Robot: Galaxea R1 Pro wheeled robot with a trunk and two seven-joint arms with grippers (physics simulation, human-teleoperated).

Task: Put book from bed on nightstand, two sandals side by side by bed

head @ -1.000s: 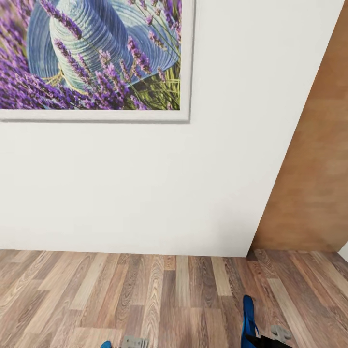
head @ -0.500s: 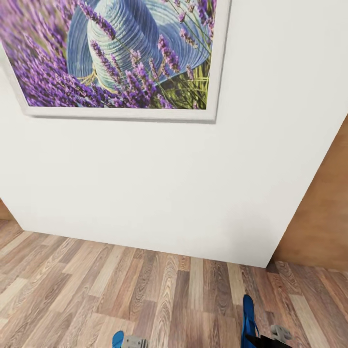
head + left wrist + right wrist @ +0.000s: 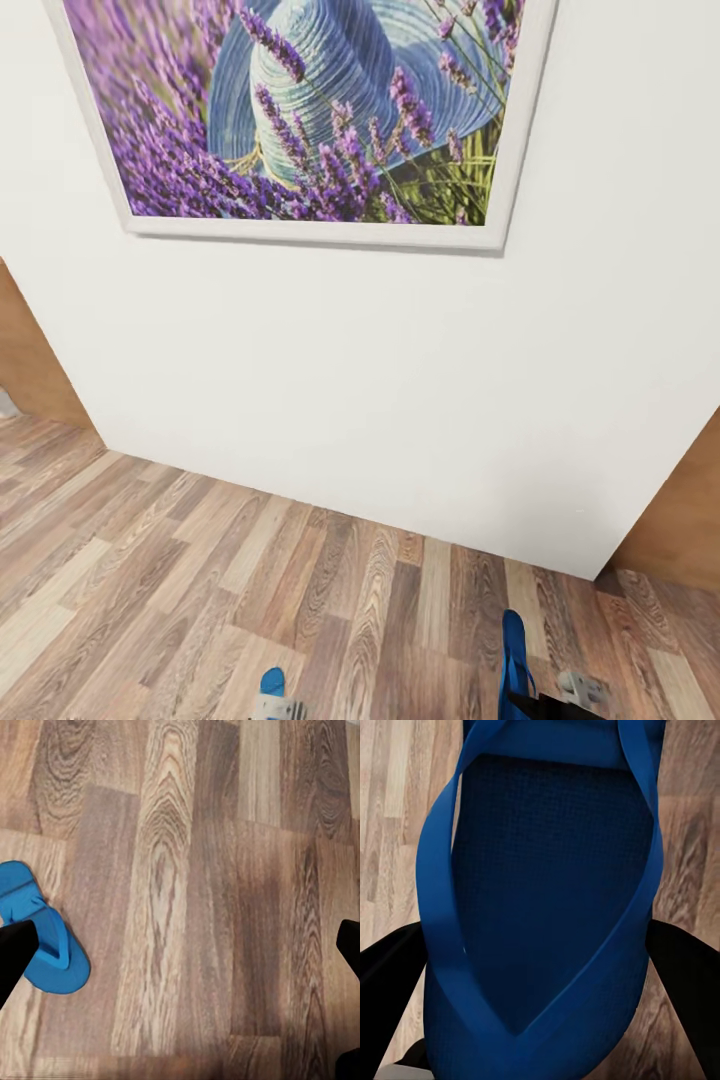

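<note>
Sandal (image 3: 544,907) clamped between the right gripper's (image 3: 540,1020) dark fingers, sole and straps close against the right wrist camera; in the head view, standing on edge at the lower frame, blue strip rising above the right gripper (image 3: 560,700). Second sandal (image 3: 45,937) lying flat on the plank floor (image 3: 225,907), just beside one dark finger of the left gripper (image 3: 180,952); fingers spread wide at opposite frame edges, nothing between them. In the head view, only its blue tip (image 3: 272,682) peeking above the left gripper (image 3: 278,708).

Compared with a second ago: painting (image 3: 310,110) and white wall (image 3: 350,380) shifted rightward and tilted across the head view, a wall corner now showing at left. Camera turn, not movement of the things; carried sandal fixed in the same spot of the frame. Blue tip by the left gripper more exposed than before.

Likely meaning: robot turning in place or driving with one sandal in hand, the other still to be gathered or matched. Bed, book and nightstand out of sight, so placement beside the bed not yet possible; book step status unknown.
</note>
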